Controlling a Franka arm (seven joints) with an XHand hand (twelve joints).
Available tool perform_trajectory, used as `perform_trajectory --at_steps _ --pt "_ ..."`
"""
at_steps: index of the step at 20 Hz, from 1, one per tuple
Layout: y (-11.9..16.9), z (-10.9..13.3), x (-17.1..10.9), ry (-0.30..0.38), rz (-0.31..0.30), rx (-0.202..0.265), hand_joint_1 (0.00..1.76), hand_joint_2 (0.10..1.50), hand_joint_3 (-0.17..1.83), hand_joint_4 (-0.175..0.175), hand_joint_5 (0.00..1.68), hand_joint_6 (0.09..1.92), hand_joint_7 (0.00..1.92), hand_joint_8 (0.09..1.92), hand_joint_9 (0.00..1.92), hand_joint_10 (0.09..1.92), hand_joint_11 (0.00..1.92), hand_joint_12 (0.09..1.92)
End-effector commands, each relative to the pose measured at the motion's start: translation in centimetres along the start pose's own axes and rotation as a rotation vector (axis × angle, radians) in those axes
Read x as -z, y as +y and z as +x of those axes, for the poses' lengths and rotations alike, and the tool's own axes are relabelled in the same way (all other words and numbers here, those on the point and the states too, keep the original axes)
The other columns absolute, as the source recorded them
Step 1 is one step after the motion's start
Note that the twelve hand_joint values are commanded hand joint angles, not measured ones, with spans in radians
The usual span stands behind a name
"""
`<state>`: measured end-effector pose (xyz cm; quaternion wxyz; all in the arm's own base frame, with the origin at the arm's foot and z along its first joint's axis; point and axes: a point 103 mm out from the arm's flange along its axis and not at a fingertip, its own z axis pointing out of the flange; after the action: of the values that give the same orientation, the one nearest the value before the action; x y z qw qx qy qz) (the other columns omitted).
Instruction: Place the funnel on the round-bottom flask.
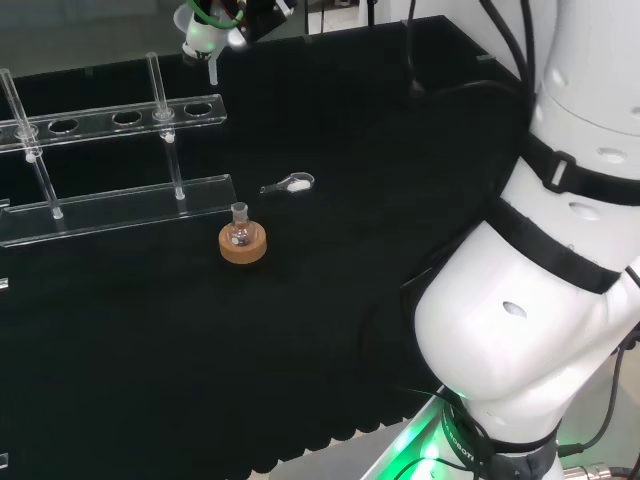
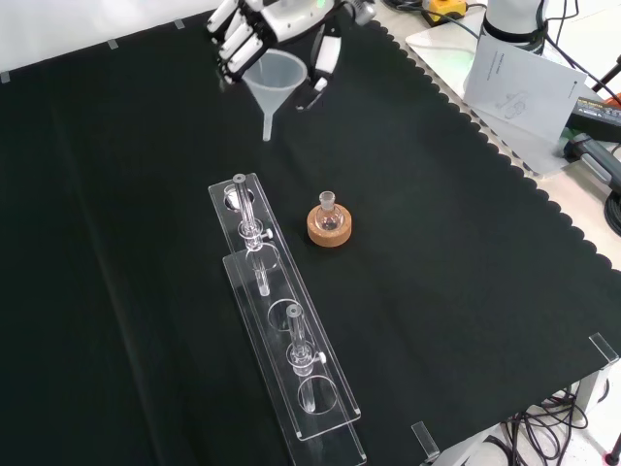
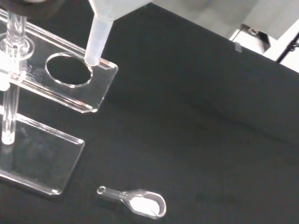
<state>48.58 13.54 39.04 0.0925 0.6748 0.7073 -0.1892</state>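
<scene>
The black and white robot hand [image 2: 254, 29] was curled round the rim of a translucent white plastic funnel [image 2: 275, 80], carrying it in the air above the far part of the black cloth [image 2: 437, 243] in the front view. The funnel hung upright, wide mouth up and narrow stem pointing down, well clear of the cloth. In the head view it sat at the top, beyond the end of the clear acrylic test-tube rack [image 1: 110, 160].

The small clear glass round-bottom flask [image 2: 329, 216] stood upright on its round cork ring stand [image 2: 329, 229], near the middle of the cloth and just beside the rack's end. In the front view it lay well apart from the funnel, nearer the camera and slightly right of it. A small clear spoon-like scoop [image 1: 290, 184] holding something white lay flat on the cloth close to the flask in the head view.

The funnel looked light and fairly stiff, smooth enough to slip, so a hold at the cone's rim seemed sensible: it left the stem free. The flask was probably the fragile, tippy part, since it only rested in the cork ring and its neck was narrow. The stem would likely need lining up straight over that neck and lowering gently, lest a sideways knock topple the flask.
</scene>
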Motion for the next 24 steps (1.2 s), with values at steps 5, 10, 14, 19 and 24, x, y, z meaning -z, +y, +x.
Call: perform_trajectory --at_steps 5,10,14,19,24 --pt "-7.4 -0.1 -1.9 -0.034 0.035 -0.09 0.8 0.79 0.5 -0.042 0.67 0.75 0.7 0.89 0.94 0.71 0.54 1.27" --pt "-9.0 1.0 -3.4 -0.026 0.044 -0.083 0.8 0.79 0.51 -0.044 0.66 0.74 0.7 0.89 0.94 0.71 0.54 1.27" --pt "-9.6 2.2 -4.8 -0.02 0.049 -0.062 0.8 0.79 0.51 -0.045 0.64 0.74 0.69 0.89 0.93 0.71 0.54 1.27" --pt "-9.3 3.7 -6.4 -0.018 0.055 -0.035 0.8 0.79 0.51 -0.045 0.64 0.74 0.69 0.89 0.93 0.7 0.54 1.27" --pt "-8.2 4.6 -7.9 0.002 0.073 -0.009 0.8 0.79 0.51 -0.046 0.64 0.75 0.68 0.89 0.91 0.7 0.54 1.27"
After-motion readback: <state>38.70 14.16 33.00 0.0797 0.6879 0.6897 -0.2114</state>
